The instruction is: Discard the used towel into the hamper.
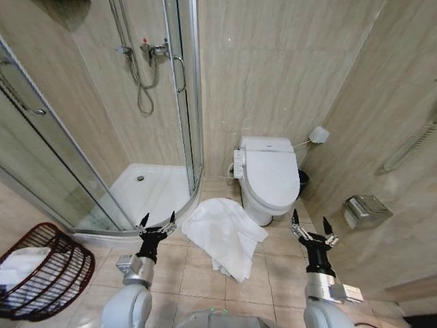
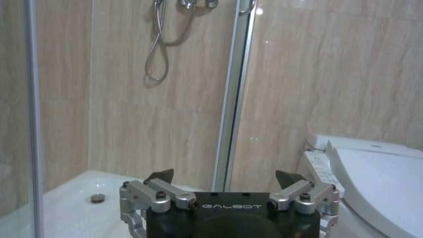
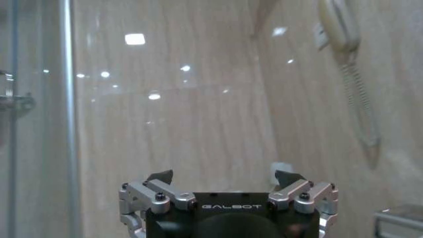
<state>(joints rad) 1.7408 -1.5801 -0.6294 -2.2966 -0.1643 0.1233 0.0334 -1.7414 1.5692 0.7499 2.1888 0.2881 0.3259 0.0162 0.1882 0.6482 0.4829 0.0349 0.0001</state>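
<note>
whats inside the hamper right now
White cloth already lies inside the hamper, against its far side. The bottom beneath it is covered. The used towel is on the floor beside the toilet.

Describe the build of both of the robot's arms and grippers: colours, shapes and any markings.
The left gripper and right gripper are built alike: a black body printed with "GALBOT" in white, silver metal linkage brackets with dark screws on each side, and two black pointed fingertips. Below each, in the head view, a black wrist runs into a silver-grey block, then a rounded white arm shell. No loose cables are visible.
</note>
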